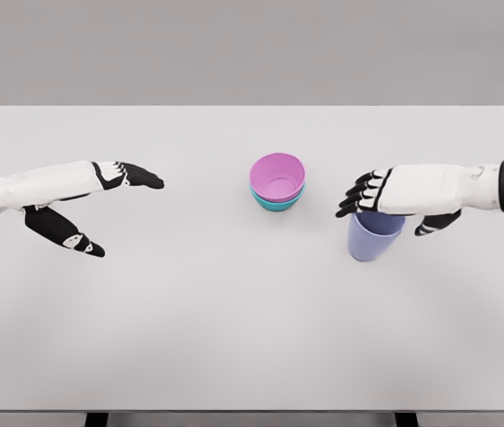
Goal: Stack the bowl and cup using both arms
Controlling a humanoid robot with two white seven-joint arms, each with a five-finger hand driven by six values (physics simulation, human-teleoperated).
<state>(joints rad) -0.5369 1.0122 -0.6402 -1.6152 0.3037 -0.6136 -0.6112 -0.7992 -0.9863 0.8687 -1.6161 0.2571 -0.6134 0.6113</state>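
The pink bowl point(277, 175) is sitting nested in the teal bowl point(276, 204). The right hand point(385, 197) is open over the lavender cup point(374, 237), still unstacked, just right of the bowls. The left hand point(100, 200) is hovering spread, empty.

Pink bowl point(277, 175) nested in teal bowl point(276, 204) mid-table; upright lavender cup point(373, 239) to their right.

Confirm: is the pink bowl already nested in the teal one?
Yes. The pink bowl sits inside the teal bowl; only the teal lower rim shows beneath it.
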